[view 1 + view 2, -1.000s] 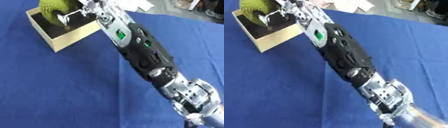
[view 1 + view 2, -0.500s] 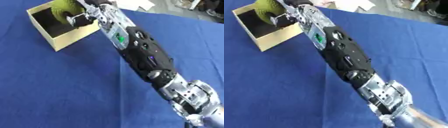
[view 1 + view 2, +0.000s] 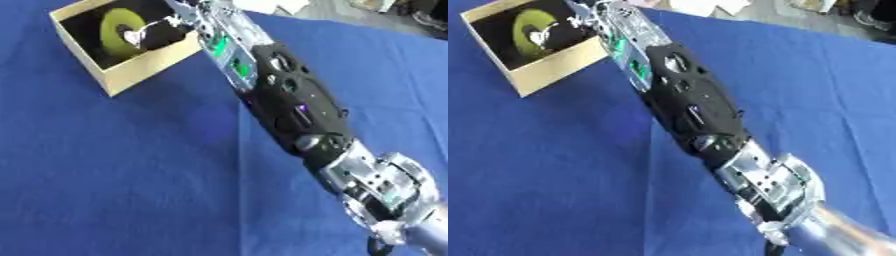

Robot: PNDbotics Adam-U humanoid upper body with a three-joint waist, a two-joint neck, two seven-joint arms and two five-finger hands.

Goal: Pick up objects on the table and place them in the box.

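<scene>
A tan cardboard box with a dark inside stands on the blue cloth at the upper left. A yellow-green spiky fruit lies inside it. My right arm runs from the lower right corner up to the box. My right hand reaches over the box's right wall. A silver fingertip sits at the fruit's middle, curled on it. The rest of the hand is partly hidden behind the wrist. My left hand shows in neither view.
The blue cloth covers the whole table, with wide room left of and below the arm. Pale clutter lies beyond the table's far edge at the top.
The hand has lowered the yellow-green fruit from the box's rim down into the box. The whole picture has also shifted, so the camera has moved.
</scene>
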